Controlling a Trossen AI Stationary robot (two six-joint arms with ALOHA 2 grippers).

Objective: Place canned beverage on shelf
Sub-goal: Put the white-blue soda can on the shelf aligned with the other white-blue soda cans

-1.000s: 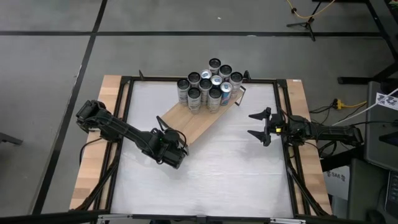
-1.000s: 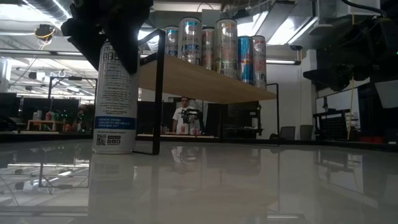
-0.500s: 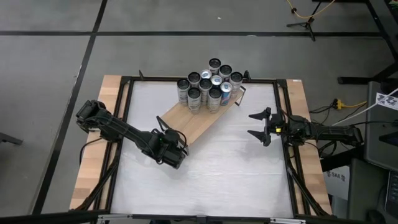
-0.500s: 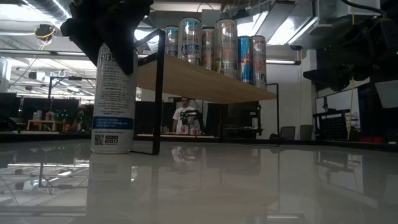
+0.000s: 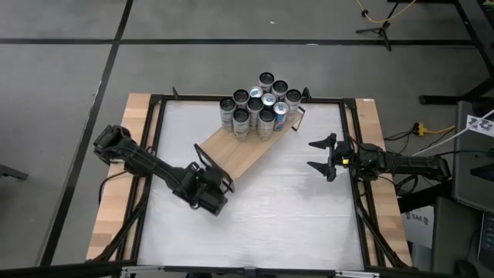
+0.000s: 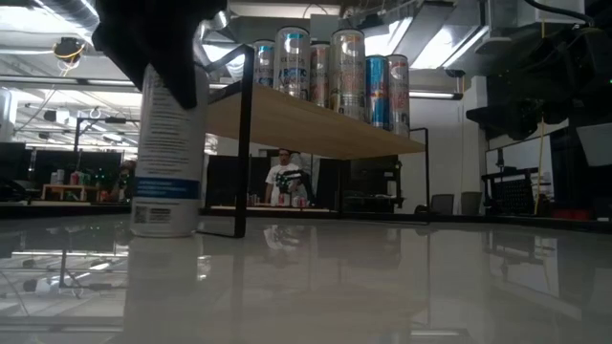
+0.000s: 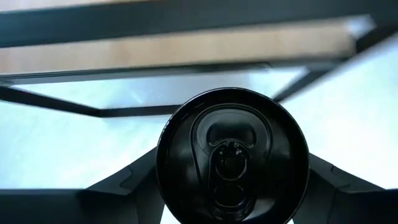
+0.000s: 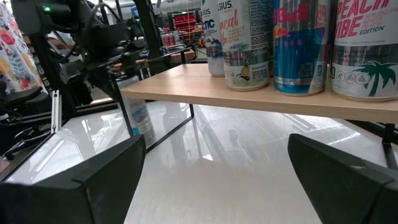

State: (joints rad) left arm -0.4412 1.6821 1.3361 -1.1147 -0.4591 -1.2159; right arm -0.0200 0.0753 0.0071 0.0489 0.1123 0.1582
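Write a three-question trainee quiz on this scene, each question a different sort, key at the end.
1. True or false: the left end effector grips a can from above.
2. Multiple choice: the cans on the shelf are (a) spread along its length, (b) clustered at one end, (c) lying on their sides.
3. Fill in: the right end effector is ____ and holds nothing.

Key: 1 true; 2 b, see the cluster of cans; 3 open.
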